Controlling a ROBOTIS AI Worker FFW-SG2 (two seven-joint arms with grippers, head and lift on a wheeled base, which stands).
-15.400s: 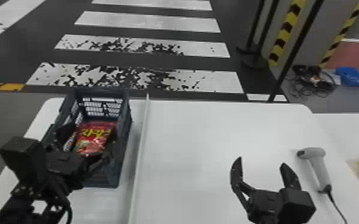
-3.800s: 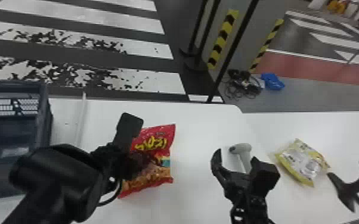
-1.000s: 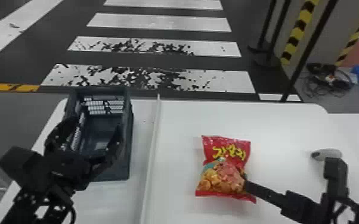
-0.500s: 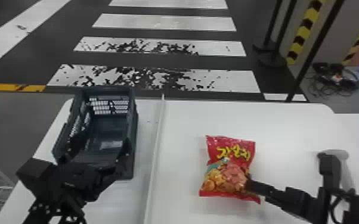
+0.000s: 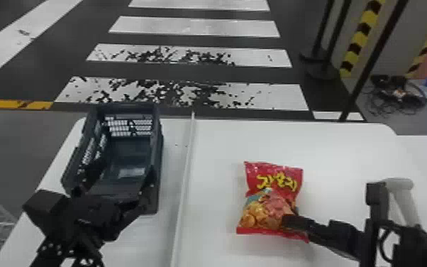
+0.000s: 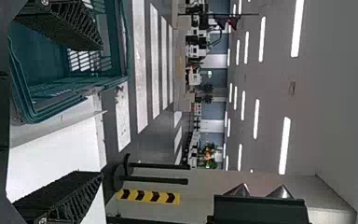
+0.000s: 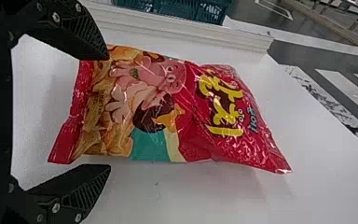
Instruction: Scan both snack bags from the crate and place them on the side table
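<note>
Right wrist view is showing the red snack bag (image 7: 168, 109) lying on the counter (image 7: 307, 191), one end between the fingers of the right gripper (image 7: 108, 112), which is standing wide open, holding nothing. It should be centring, then closing softly, without crushing.

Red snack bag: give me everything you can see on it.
The red snack bag lies face up on the white table, slightly askew, between the divider strip and the handheld scanner. Glossy, creased film, plump, no visible tear. Yellow lettering at the far end; pink cartoon figure, teal patch and golden snack pieces nearer the robot; flat red seal at the near end. The right gripper is open around that end; whether a finger touches it, I can't tell.
</note>
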